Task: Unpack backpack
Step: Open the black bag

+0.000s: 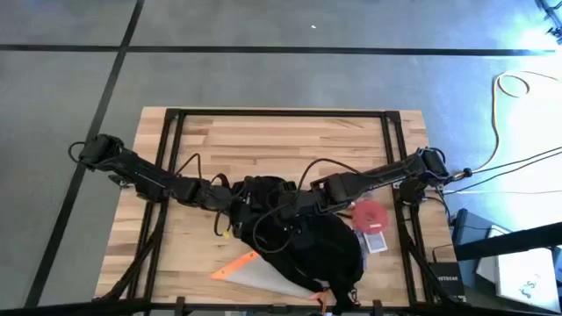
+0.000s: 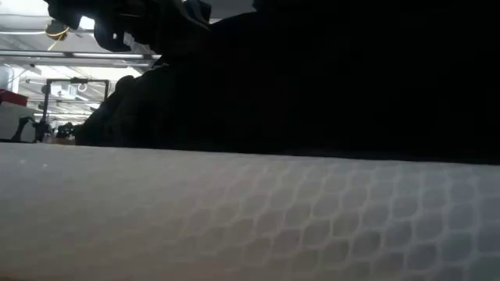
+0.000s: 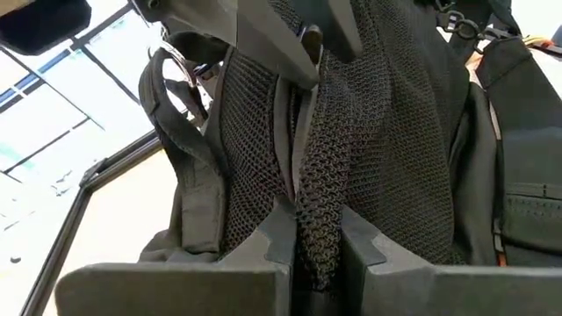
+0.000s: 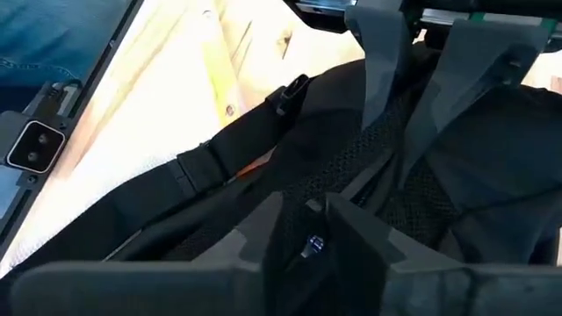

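The backpack point(image 1: 307, 250) lies slumped on the bench's point(image 1: 263, 140) near half. My left gripper point(image 3: 316, 254) pinches its mesh panel, and my right gripper point(image 4: 306, 230) is clamped on fabric at a zipper pull, probably to spread the opening. A translucent pouch point(image 1: 255, 274) lies alongside.

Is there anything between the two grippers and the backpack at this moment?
Nothing visible. The left gripper is shut on the backpack, pinching its mesh fabric between the fingers. The right gripper is also right at the backpack, its fingers closed on a small zipper pull.
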### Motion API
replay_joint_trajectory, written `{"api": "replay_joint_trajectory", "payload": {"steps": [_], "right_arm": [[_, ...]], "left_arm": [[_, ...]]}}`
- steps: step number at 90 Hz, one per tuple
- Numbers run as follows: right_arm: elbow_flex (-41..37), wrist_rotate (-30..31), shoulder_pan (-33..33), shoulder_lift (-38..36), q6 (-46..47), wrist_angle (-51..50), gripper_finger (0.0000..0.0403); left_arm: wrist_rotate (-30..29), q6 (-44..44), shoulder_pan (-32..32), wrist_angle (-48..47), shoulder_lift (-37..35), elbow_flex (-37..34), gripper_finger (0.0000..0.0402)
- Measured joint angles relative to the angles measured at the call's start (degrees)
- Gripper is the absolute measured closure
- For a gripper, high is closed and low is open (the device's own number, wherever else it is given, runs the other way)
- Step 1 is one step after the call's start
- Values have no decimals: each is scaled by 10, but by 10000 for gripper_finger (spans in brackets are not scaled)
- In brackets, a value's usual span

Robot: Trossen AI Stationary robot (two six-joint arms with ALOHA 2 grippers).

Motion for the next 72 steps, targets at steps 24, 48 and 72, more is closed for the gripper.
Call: {"api": "replay_joint_trajectory", "payload": {"steps": [24,48,72], "right_arm": [[0,-14,0,-1,3,-4,337],[0,-41,-2,-8,6,-8,368],[0,-8,0,-11,6,-34,377]], "left_arm": [[0,0,0,0,0,0,385],[0,0,0,0,0,0,385],[-3,0,0,0,0,0,385]]}}
